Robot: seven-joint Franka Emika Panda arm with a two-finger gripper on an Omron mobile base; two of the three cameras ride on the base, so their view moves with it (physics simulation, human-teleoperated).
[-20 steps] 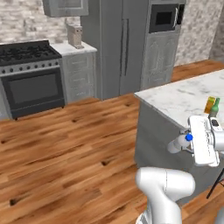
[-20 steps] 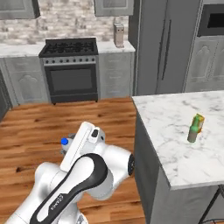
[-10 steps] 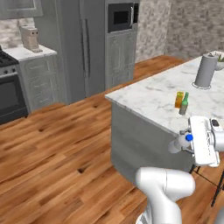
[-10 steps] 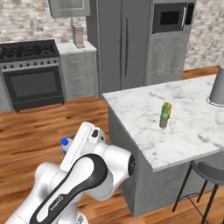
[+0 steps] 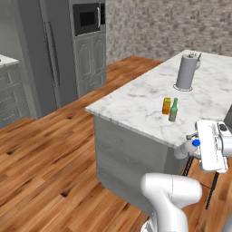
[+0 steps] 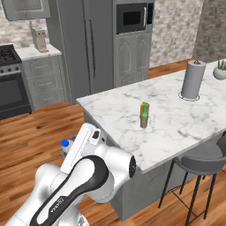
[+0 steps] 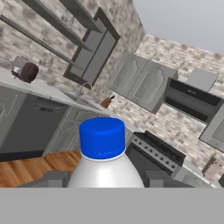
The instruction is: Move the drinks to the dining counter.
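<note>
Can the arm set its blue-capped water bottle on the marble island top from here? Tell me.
Probably yes: the white grey-veined marble island top lies bare near its edge, beside the gripper holding the white blue-capped water bottle.

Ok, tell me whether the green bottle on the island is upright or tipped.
Upright. The green bottle stands on its base on the island, neck up, beside the orange carton.
</note>
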